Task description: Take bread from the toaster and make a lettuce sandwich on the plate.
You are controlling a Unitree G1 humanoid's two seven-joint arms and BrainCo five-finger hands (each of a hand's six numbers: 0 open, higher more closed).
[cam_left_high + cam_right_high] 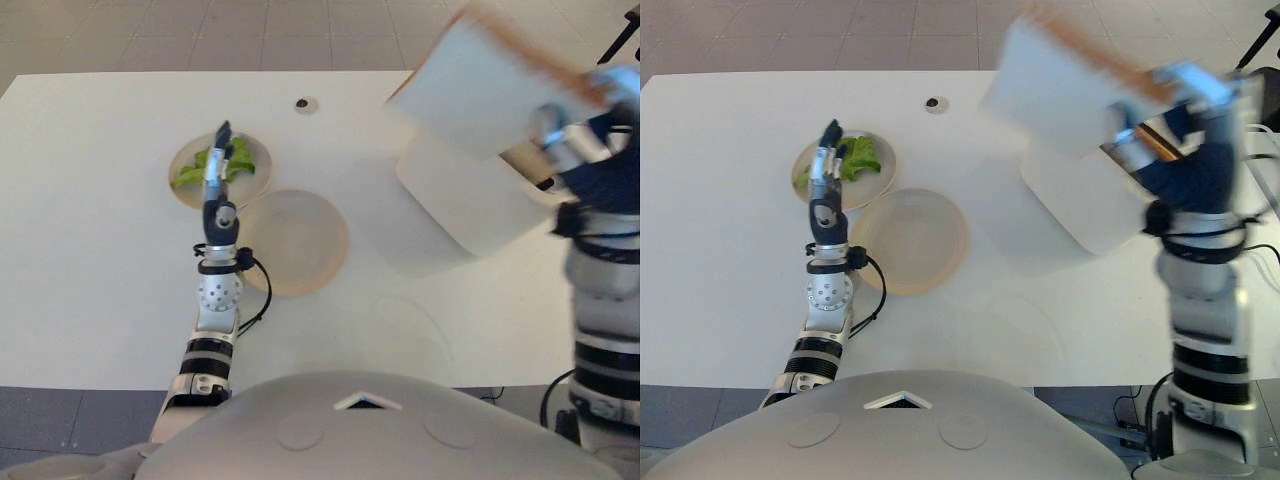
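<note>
Tabletop (100, 250), white and broad, carries your rounded white toaster (470, 205) at the right, its top partly hidden by the blurred pale bread slice (480, 85). Your right hand (1185, 150) clamps that slice above the toaster. The round beige plate (295, 240) sits centre. Beside it, your left hand (218, 165), fingers straight, is over green lettuce (862, 155) on the smaller dish (255, 185); it is not touching it.

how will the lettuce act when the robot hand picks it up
The lettuce looks thin and ruffled, so it will probably droop and weigh little. Loose leaves lie piled on the small plate, so a pinch may lift only some.
</note>
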